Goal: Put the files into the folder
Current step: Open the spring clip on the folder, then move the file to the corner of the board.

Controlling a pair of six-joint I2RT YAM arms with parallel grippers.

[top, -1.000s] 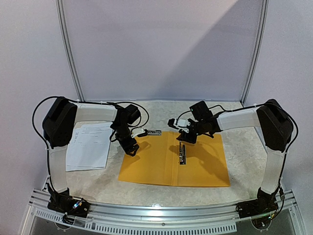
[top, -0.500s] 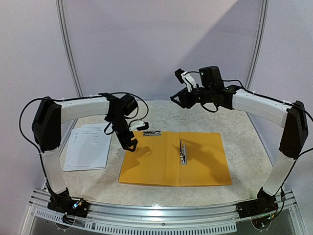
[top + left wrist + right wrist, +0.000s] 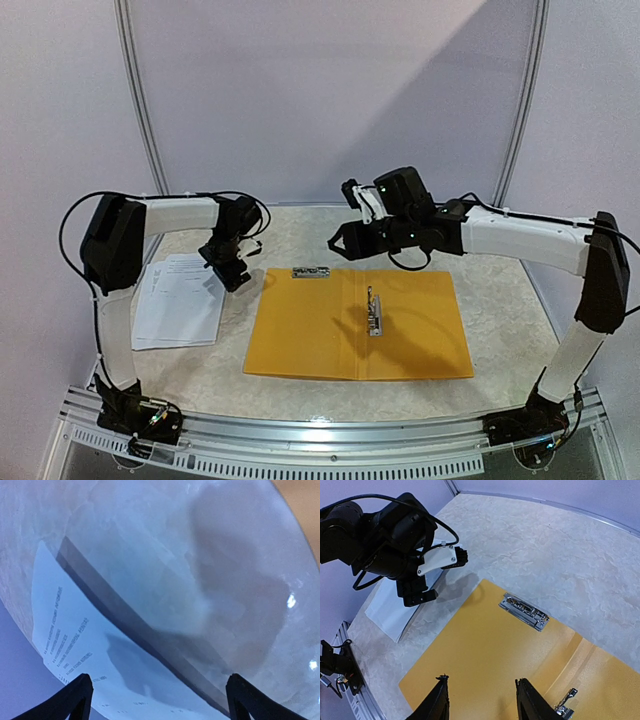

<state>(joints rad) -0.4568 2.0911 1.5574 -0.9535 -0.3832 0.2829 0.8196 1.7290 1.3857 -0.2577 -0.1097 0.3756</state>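
Observation:
The folder (image 3: 300,335) lies open and flat in the middle of the table, orange-yellow, with a metal clip (image 3: 311,272) at its far edge and another at the spine (image 3: 373,312). The files (image 3: 180,300), white printed sheets, lie stacked to its left. My left gripper (image 3: 235,277) hangs over the stack's right edge, open and holding nothing; its wrist view shows the files (image 3: 95,665) just below the wide-apart fingertips (image 3: 80,697). My right gripper (image 3: 340,243) is raised above the folder's far edge, open and holding nothing. Its wrist view looks down on the folder (image 3: 485,645) and the clip (image 3: 525,611).
The table top (image 3: 490,300) is pale marble-patterned, bounded by white walls and a metal frame at the back. A metal rail (image 3: 320,440) runs along the near edge between the arm bases. The left arm (image 3: 385,535) fills the upper left of the right wrist view.
My right gripper has lifted off the folder's spine clip, risen high, then swung left and lower. My left gripper has moved left from the folder's corner to the files.

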